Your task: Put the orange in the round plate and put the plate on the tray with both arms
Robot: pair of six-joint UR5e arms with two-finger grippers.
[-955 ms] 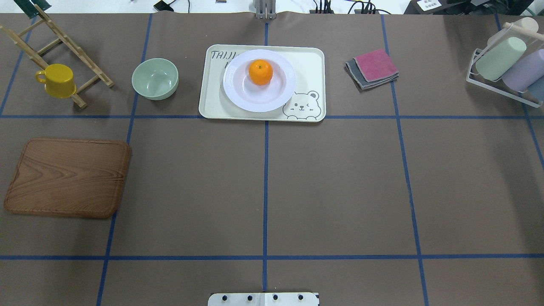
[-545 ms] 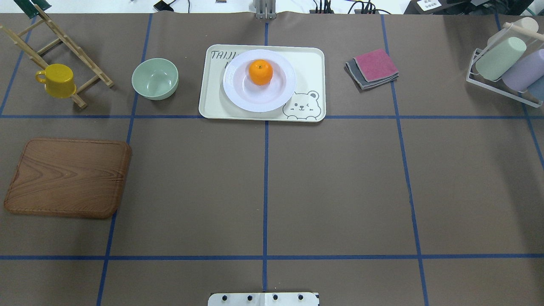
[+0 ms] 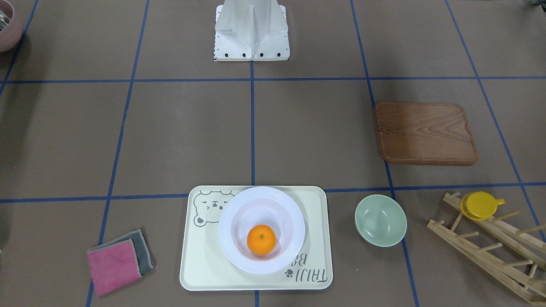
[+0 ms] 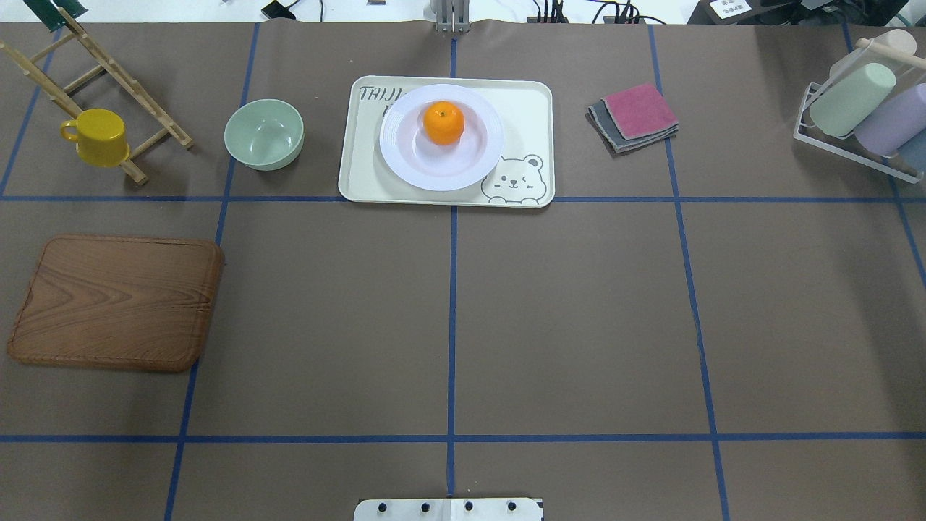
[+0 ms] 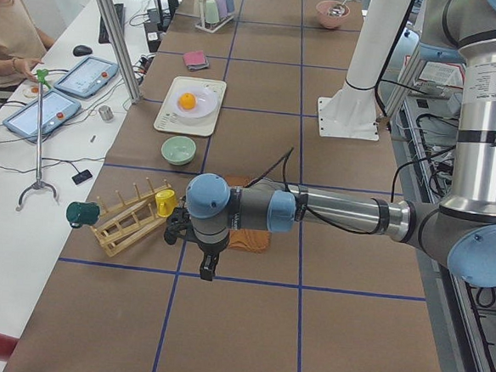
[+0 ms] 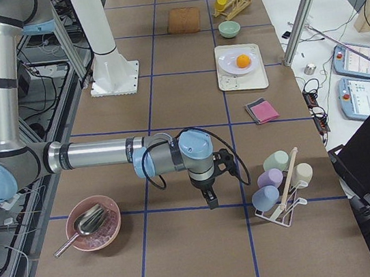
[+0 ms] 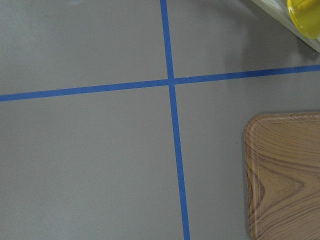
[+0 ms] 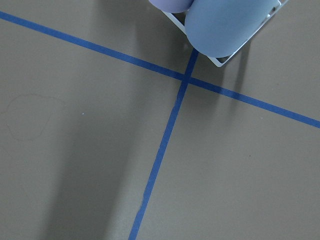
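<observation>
The orange (image 4: 443, 122) rests inside the white round plate (image 4: 441, 168). The plate stands on the cream tray (image 4: 529, 108) with the bear drawing, at the far middle of the table. In the front-facing view the orange (image 3: 261, 239) lies in the plate (image 3: 239, 204) on the tray (image 3: 200, 264). Neither arm is over the tray. The left gripper (image 5: 208, 268) hangs over the table's left end near the wooden board. Over the table's right end, the right gripper (image 6: 211, 200) hangs beside the cup rack. I cannot tell whether either is open or shut.
A brown wooden board (image 4: 116, 300), a pale-green bowl (image 4: 263, 134) and a yellow cup (image 4: 98, 137) on a wooden rack lie left. Folded cloths (image 4: 635, 116) and a rack of cups (image 4: 861, 108) are right. A pink bowl (image 6: 93, 223) holds a spoon. A person (image 5: 7, 33) sits beside the table.
</observation>
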